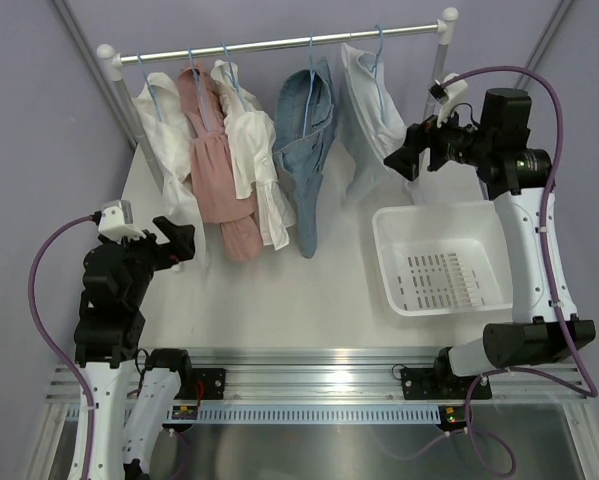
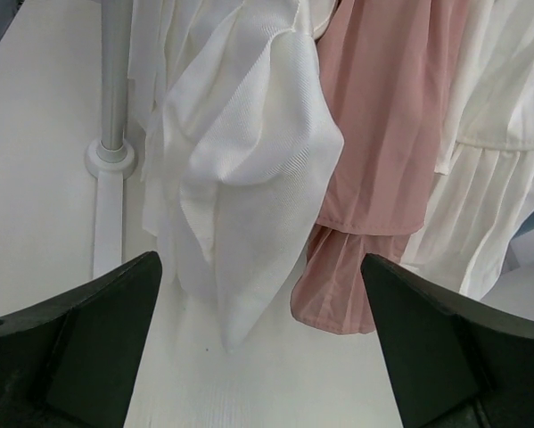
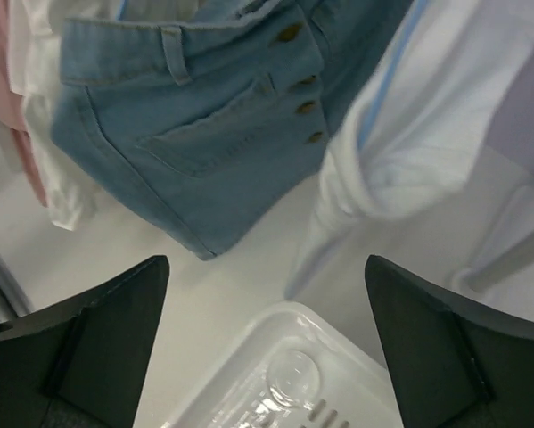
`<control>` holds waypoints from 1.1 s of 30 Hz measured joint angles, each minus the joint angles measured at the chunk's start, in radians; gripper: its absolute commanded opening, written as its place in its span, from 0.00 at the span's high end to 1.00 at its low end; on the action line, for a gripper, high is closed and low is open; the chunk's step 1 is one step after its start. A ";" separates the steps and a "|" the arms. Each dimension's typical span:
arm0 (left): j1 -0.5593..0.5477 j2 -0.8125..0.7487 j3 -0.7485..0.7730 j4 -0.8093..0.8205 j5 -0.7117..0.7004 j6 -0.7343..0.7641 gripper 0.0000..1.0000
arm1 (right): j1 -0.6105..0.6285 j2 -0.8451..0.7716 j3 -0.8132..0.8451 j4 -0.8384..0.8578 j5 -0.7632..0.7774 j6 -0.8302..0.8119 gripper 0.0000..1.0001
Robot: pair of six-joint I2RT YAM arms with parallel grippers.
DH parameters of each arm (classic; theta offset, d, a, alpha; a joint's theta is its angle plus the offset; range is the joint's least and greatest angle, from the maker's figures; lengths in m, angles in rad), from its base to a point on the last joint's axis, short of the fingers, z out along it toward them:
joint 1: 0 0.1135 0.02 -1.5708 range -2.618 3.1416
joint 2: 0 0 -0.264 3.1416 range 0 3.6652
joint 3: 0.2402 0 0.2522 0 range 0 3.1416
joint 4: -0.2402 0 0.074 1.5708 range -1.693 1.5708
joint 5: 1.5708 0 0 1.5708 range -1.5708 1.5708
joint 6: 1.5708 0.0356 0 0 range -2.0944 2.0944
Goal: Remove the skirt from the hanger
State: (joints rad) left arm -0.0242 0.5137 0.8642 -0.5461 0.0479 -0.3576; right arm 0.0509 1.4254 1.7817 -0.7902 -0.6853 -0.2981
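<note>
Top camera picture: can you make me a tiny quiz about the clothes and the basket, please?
1. True or false: a garment lies in the white basket.
2. Which one hangs between the pale shirt and a white blouse? A) denim skirt B) red coat C) green scarf
3. How many garments hang on the rail?
Key: 1 false; 2 A; 3 five.
</note>
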 measured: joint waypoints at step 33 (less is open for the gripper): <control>0.000 0.031 0.050 -0.043 0.062 -0.074 0.01 | 0.215 0.380 0.399 0.283 0.487 0.235 0.49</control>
State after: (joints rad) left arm -0.0242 0.5449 0.9146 -0.5892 0.1101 -0.4320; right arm 0.2657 1.8057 2.1807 -0.5072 -0.1982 -0.0635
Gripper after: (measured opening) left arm 0.987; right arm 0.543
